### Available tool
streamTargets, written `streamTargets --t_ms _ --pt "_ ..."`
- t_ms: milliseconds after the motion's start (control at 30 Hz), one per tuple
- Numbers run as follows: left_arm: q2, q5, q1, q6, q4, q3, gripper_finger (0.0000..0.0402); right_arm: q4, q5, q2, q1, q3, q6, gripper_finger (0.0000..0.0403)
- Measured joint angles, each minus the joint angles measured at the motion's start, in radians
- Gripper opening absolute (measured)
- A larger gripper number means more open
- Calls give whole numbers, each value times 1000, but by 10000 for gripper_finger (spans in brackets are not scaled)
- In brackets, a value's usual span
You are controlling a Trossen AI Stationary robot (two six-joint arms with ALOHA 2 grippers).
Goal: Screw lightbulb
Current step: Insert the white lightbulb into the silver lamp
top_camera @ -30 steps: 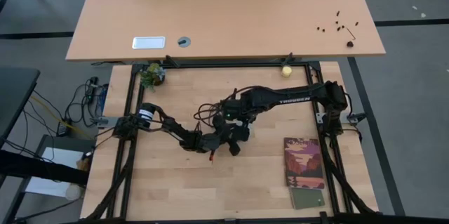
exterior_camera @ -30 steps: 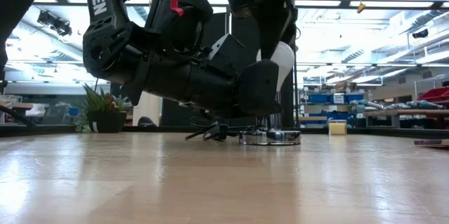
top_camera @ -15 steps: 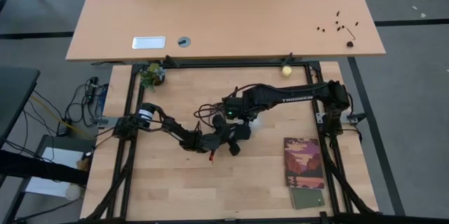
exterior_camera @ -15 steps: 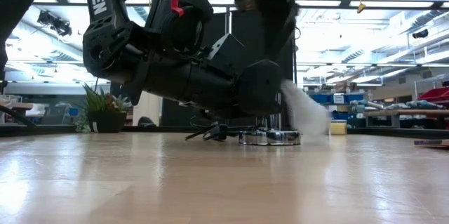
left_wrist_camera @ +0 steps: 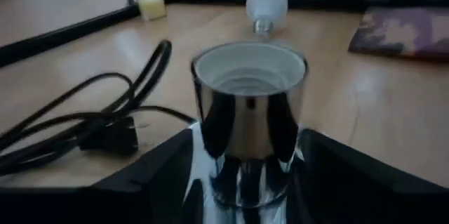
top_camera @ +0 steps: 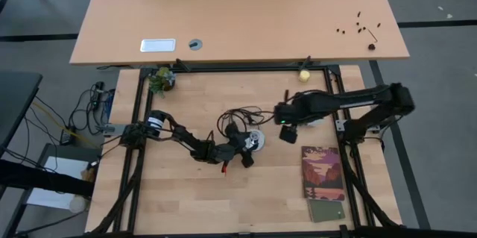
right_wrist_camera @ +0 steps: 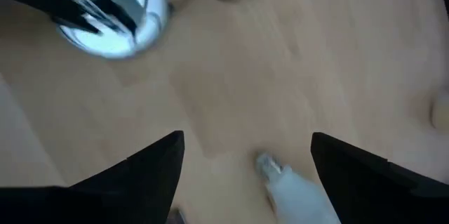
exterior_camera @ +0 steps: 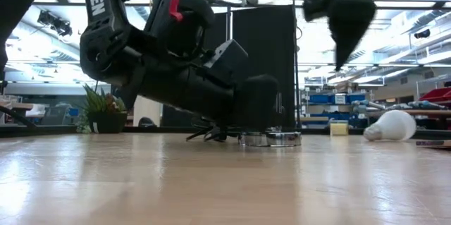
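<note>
The lightbulb (exterior_camera: 392, 125) no longer sits over the socket: a moment ago it stood upright above the silver socket (left_wrist_camera: 249, 115) with the right arm reaching in over it, and now it lies on its side on the bare bench (top_camera: 186, 193), well to the right-edge side of the socket and apart from it, between the socket and the booklet (top_camera: 323, 172). The right tool (top_camera: 288, 133) has swung away from the middle of the bench toward its right edge and hangs lifted above the wood; its fingers stand apart and hold nothing, and its wrist view looks down on the bulb (right_wrist_camera: 298, 192) lying loose between them. The left tool (top_camera: 250, 147) stays low at the middle of the bench with the socket standing between its fingers (left_wrist_camera: 168, 175), which look spread beside the chrome wall rather than pinching it; I cannot tell whether they touch it. The socket's mouth is empty, its inner thread showing, with the black cord (left_wrist_camera: 84, 122) coiled beside it. This reads as a slip, not progress: the bulb seems to have dropped or been knocked free before threading in. The bulb would need picking up again by its glass and setting base-down over the socket; being round, it may roll.
</note>
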Motion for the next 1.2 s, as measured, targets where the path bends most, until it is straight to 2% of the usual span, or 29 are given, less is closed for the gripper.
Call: streamTargets --t_ms 100,200,467,667,900,1200 --pt "0 -38 -3 35 -1 -1 302 -37 5 -70 -37 -77 103 318" --pt "-10 -93 -17 119 7 -1 308 -75 7 -115 -66 -133 165 312" --pt "-63 -173 -75 289 58 2 301 -110 -51 -151 -77 -204 112 299" --pt "-119 -150 -91 287 45 43 300 -201 -137 -151 -77 -204 -25 302" --pt "-134 -123 -85 314 -112 158 300 -166 -132 -131 -75 -208 -263 311" --pt "-135 -127 -89 287 -320 253 300 -72 -128 67 -133 -246 -404 317"
